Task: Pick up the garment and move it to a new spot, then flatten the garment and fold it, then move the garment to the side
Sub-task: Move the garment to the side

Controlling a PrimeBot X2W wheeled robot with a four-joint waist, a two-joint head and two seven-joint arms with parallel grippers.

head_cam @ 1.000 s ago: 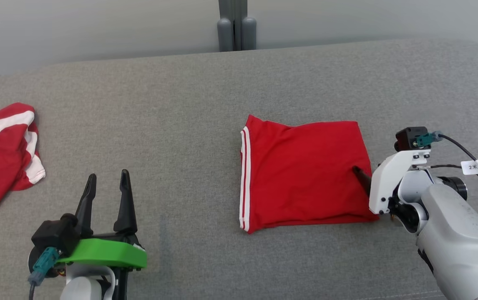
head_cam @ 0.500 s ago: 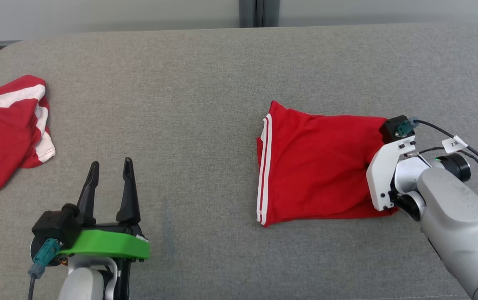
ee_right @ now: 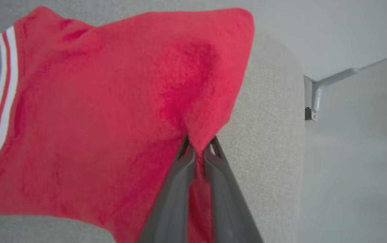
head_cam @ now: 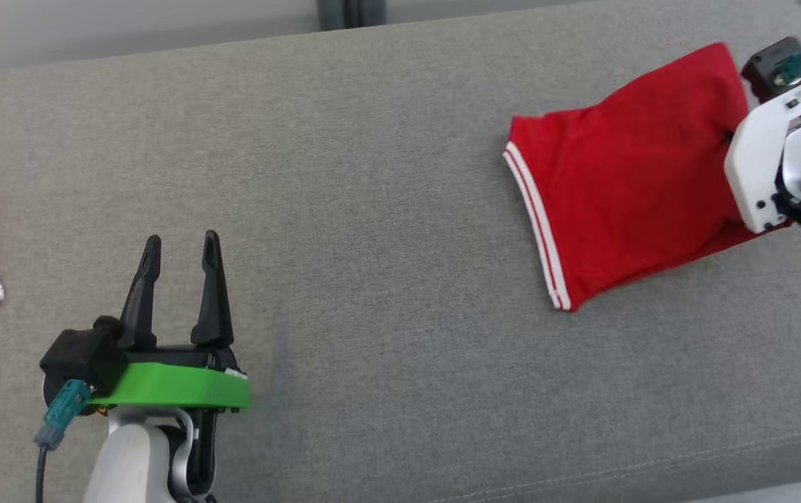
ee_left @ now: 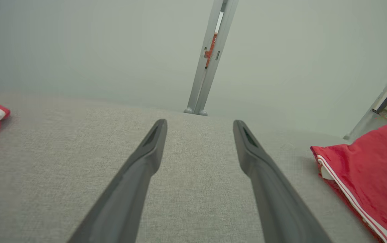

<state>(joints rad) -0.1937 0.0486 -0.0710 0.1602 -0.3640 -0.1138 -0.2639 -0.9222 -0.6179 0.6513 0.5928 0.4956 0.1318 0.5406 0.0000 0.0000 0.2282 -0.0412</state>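
Our right fingers, clenched on the garment, have dragged it toward the table's right edge. Our left fingers hang released. We judge the move-aside step nearly done.

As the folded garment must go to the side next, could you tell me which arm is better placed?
The right, probably: the right gripper is shut on the folded red garment at its edge, near the right end of the cushion. The left gripper hangs open, well apart from it.
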